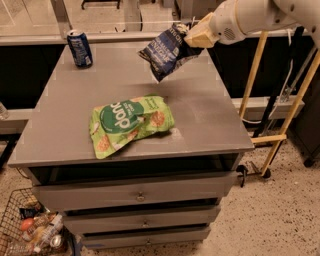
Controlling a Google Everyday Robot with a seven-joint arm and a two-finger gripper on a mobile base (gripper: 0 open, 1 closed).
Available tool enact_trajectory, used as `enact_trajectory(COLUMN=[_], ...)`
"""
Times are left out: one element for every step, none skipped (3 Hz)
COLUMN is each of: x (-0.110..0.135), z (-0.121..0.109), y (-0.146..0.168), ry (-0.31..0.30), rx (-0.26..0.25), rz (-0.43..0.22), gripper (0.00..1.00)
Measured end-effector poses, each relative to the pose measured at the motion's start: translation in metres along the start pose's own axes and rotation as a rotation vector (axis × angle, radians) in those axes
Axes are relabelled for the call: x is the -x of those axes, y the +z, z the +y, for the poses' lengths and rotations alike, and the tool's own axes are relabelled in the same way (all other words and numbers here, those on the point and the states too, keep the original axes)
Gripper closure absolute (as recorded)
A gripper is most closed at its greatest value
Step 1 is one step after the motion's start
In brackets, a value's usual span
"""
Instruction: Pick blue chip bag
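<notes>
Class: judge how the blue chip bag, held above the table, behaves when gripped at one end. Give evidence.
Probably light: the blue chip bag hangs clear of the table from the gripper, above the far right corner, jaws pinching one end only. Likely floppy: it droops, creased, below them. Its shiny film may slip.

**White arm with a tan-fingered gripper, upper right of the frame**
The arm [260, 15] is a smooth, slightly glossy off-white shell made of thick, rounded, tube-like segments, with soft grey shading along its lower edge. Its wrist section is a bulbous white housing that carries a small patch of dark dots, like a vent grille. The gripper [194, 36], at the top of the frame right of centre, has blocky fingers [202, 36] in a pale tan or cream colour, duller than the casing.
</notes>
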State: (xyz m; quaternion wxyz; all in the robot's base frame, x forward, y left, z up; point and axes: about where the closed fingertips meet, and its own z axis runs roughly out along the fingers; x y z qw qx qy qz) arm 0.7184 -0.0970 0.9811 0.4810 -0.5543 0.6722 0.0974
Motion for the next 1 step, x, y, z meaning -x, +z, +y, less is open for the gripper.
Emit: enact_trajectory(x=[0.0077], z=[-0.0044], y=[-0.0137], ry=[-0.017], rx=[-0.033], rz=[-0.036], gripper=[1.0])
